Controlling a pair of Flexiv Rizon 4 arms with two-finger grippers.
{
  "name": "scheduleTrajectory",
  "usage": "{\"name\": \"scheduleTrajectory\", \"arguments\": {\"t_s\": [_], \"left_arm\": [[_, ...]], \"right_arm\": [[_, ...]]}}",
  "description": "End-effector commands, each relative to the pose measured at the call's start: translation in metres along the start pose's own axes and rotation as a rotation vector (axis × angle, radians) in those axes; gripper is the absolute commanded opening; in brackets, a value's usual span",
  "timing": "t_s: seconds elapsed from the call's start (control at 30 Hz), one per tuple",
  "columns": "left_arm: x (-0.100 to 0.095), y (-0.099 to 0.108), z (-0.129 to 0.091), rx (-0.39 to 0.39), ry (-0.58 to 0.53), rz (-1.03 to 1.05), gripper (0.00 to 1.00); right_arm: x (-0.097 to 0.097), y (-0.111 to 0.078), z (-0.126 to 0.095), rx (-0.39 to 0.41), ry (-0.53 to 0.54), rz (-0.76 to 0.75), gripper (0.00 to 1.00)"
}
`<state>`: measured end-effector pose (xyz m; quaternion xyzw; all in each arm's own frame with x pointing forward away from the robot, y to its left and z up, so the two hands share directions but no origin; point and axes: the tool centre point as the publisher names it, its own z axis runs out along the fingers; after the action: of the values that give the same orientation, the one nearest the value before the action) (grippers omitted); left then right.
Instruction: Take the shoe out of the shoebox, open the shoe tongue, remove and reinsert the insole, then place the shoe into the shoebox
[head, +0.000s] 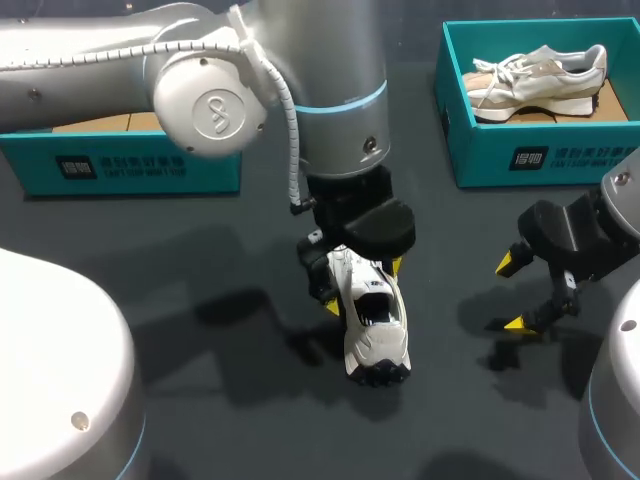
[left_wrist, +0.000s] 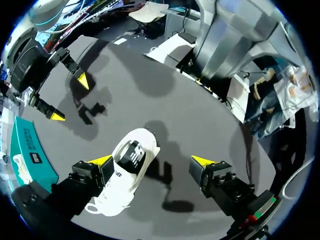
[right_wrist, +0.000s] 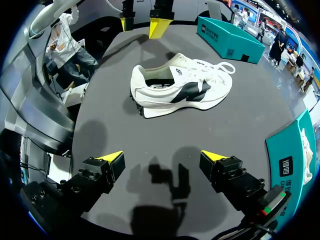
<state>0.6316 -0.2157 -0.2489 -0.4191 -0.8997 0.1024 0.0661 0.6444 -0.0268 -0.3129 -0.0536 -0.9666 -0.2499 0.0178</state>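
A white shoe with black markings (head: 372, 318) lies on the dark table at the middle, heel toward the front edge. My left gripper (head: 363, 287) hangs open over its toe end. In the left wrist view the shoe (left_wrist: 126, 171) lies on the table well below the open fingers, so the left gripper (left_wrist: 151, 161) holds nothing. My right gripper (head: 512, 293) is open to the right of the shoe, apart from it. Its own view shows the right gripper (right_wrist: 161, 156) empty, with the shoe (right_wrist: 175, 90) ahead on its sole.
A teal shoebox (head: 540, 155) at the back right holds a beige shoe (head: 540, 80). A second teal box (head: 130, 165) stands at the back left, partly hidden by my left arm.
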Motion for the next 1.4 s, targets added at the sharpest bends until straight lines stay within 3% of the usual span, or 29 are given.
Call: {"name": "scheduleTrajectory", "arguments": {"t_s": [0.03,0.23,0.37,0.47,0.83,1.1,1.4], "left_arm": [[0.002,-0.004,-0.003,-0.082,0.003,-0.24,1.0],[0.003,-0.006,0.0,-0.084,-0.029,-0.286,1.0],[0.006,-0.011,0.009,-0.003,-0.082,-0.452,1.0],[0.001,-0.009,0.015,-0.063,-0.125,-0.606,1.0],[0.001,-0.009,0.016,-0.061,-0.128,-0.621,1.0],[-0.005,-0.014,0.023,-0.092,-0.196,-0.704,1.0],[-0.016,-0.024,0.043,-0.118,-0.213,-0.739,1.0]], "right_arm": [[0.002,0.0,0.0,0.002,-0.003,0.0,1.0],[0.002,0.0,0.0,0.002,-0.003,0.0,1.0],[0.002,0.0,0.0,0.002,-0.003,0.0,1.0],[0.002,0.0,0.0,0.002,-0.003,0.0,1.0],[0.002,0.0,0.0,0.002,-0.003,0.0,1.0],[0.002,0.0,0.0,0.002,-0.003,0.0,1.0],[0.002,0.0,0.0,0.002,-0.003,0.0,1.0]]}}
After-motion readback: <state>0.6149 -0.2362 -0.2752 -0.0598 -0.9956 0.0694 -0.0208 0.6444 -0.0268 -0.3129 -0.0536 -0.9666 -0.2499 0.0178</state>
